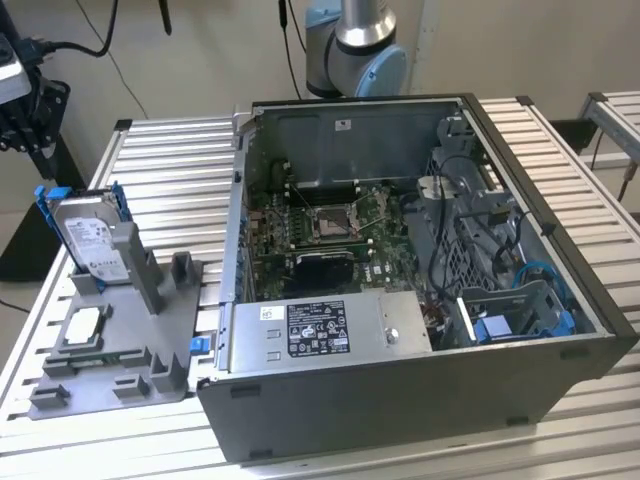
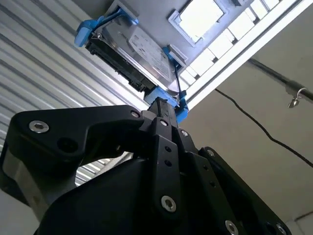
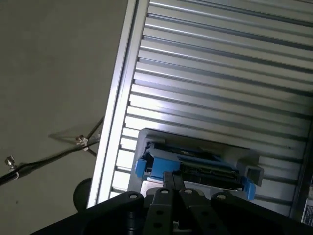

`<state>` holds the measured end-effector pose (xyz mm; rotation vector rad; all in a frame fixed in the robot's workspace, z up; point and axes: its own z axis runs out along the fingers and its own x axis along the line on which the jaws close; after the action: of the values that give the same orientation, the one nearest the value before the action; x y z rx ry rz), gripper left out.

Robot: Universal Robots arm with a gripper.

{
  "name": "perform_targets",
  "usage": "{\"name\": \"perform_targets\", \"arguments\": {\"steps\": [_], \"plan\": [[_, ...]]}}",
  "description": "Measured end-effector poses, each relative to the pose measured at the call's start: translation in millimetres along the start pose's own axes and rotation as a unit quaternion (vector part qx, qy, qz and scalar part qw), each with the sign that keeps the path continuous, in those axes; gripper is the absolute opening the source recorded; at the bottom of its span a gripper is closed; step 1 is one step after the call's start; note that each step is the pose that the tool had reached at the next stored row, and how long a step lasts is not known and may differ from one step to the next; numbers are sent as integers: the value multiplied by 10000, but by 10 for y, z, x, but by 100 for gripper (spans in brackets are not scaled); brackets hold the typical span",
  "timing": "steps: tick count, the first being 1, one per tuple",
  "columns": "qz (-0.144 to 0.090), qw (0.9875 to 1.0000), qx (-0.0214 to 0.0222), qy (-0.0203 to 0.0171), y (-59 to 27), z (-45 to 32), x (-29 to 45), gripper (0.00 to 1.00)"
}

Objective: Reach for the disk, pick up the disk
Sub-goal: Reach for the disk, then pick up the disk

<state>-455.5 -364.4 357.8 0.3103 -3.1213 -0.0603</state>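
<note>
Silver-grey in a blue bracket: logged the disk leaning near upright in a slot of the grey fixture, at the exterior view's left of the open computer case. Not lifted; seated in the fixture, label side facing up and outward.

Reach judged part done. Sighted the gripper in both wrist views, lined up on the near edge of the bracket, jaws drawn together with nothing held. Cannot tell from the wrist views whether touching the bracket or just short of it. In the exterior view, taken to be the black assembly at the left edge, above the disk and apart from it, so contact judged not yet made. Left of the task: the rest of the reach, the grasp, the lift.

Around:
- small square chip flat on the fixture, near the disk's slot
- grey support post of the fixture, against the disk's face
- labelled silver box inside the case, well apart
- slatted aluminium table beneath all of it

Nothing seen between gripper and disk. Post and slot walls judged the likeliest snags.
</note>
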Motion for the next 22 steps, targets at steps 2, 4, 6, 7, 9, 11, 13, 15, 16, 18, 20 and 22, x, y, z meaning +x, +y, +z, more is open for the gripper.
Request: {"name": "perform_targets", "arguments": {"steps": [2,4,6,7,9,11,13,15,16,18,20,22], "plan": [[-131,9999,0,5,0,0,0,0],[-254,9997,0,10,0,0,0,0],[-368,9993,0,14,0,0,0,0],[-418,9991,0,16,0,0,1,0],[-483,9988,0,19,0,0,1,0],[-495,9988,0,20,0,-1,1,0],[-496,9988,0,20,0,0,1,0],[-496,9988,0,20,0,-1,1,0],[-496,9988,0,19,0,0,1,0],[-496,9988,-1,19,0,0,1,0],[-496,9988,-1,19,0,0,1,0],[-496,9988,-2,19,0,0,1,0]]}}
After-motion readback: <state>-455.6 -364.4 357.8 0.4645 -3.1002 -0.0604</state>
